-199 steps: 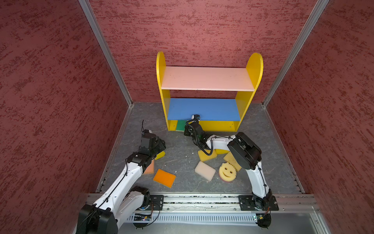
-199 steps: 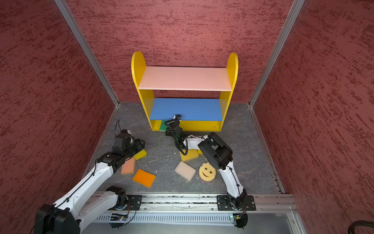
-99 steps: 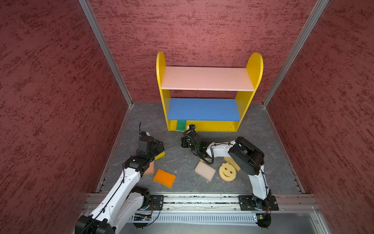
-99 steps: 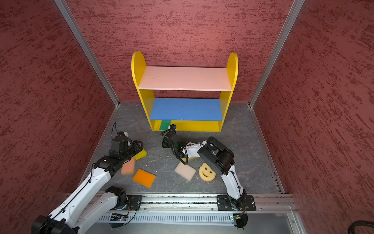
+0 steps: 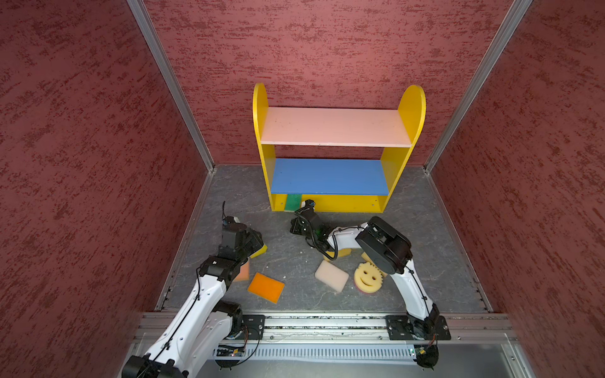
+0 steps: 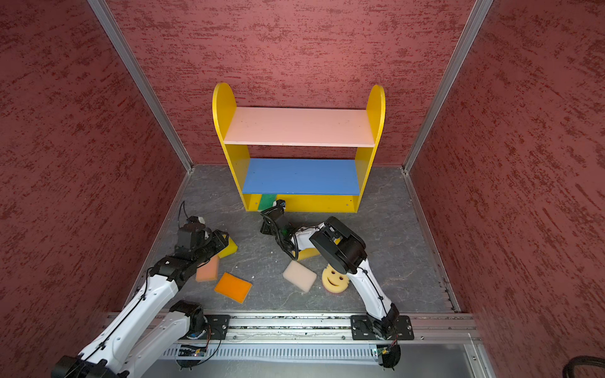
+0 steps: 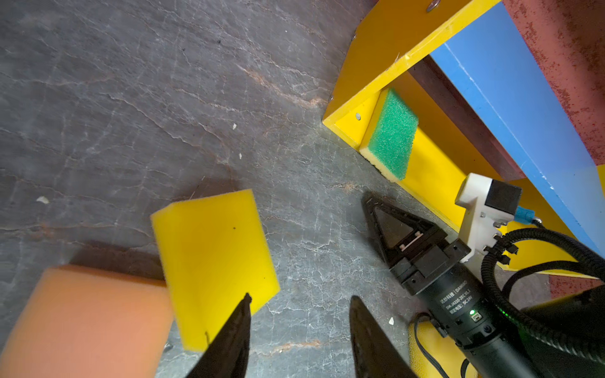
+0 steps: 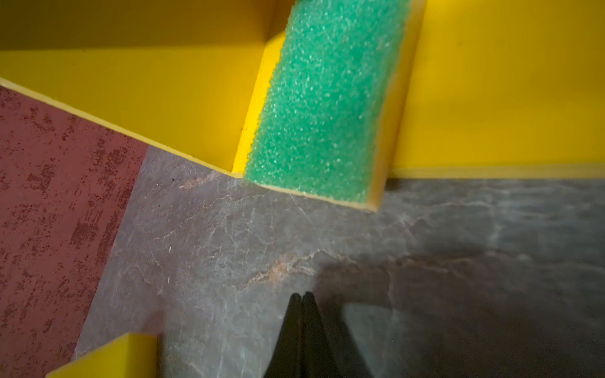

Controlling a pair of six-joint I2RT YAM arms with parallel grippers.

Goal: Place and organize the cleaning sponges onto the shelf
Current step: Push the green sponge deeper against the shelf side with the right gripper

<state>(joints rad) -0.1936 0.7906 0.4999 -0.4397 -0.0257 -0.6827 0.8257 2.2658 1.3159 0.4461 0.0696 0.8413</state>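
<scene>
I see left end effector (image 7: pixel 301 297) half-spread beside yellow sponge (image 7: pixel 212 258), right end effector (image 8: pixel 302 294) pinched together, empty; I'd centre left over it before closing.

Looking past left gripper (image 7: pixel 299 314), jaws apart, onto floor (image 7: pixel 163 98).
By one fingertip: yellow sponge (image 7: pixel 214 261) just beside peach sponge (image 7: pixel 82 320). Beyond: green-faced sponge (image 7: pixel 391 134) in shelf (image 7: pixel 376 59) bottom compartment, right gripper (image 7: pixel 371 204) near it.

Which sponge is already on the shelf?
The green-topped sponge, on the bottom board of the shelf, at its left end. All others lie on the grey floor.
</scene>
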